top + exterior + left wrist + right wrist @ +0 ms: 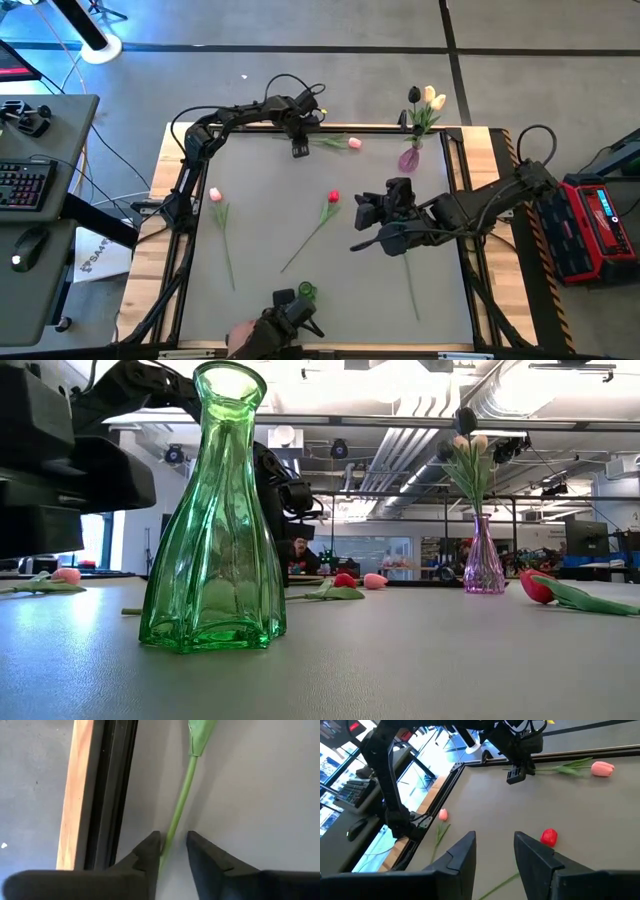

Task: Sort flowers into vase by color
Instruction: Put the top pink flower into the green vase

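A pink tulip [353, 143] lies flat along the table's far edge, its green stem [182, 795] running left. My left gripper [173, 837] points down over that stem [300, 148], open, one finger on each side. My right gripper [495, 850] hangs open and empty above the table's middle right [365, 215]. A red tulip [333, 197] lies mid-table and another pink one [215, 195] at the left. A purple vase [409, 158] at the far right holds cream and near-black flowers. A green vase [215, 520] stands at the near edge. My left gripper comes from above with its fingers across the pink tulip's stem, near the stem's free end. One finger [150, 851] stands right against the stem [167, 842]; whether it touches, I cannot tell. A gap remains on the other side. The stem lies on the table.
A black frame and wooden rim [75, 795] run close beside the left gripper at the far edge. Another long stem [410, 285] lies at the near right, its head [540, 585] red. Open grey mat lies between the flowers.
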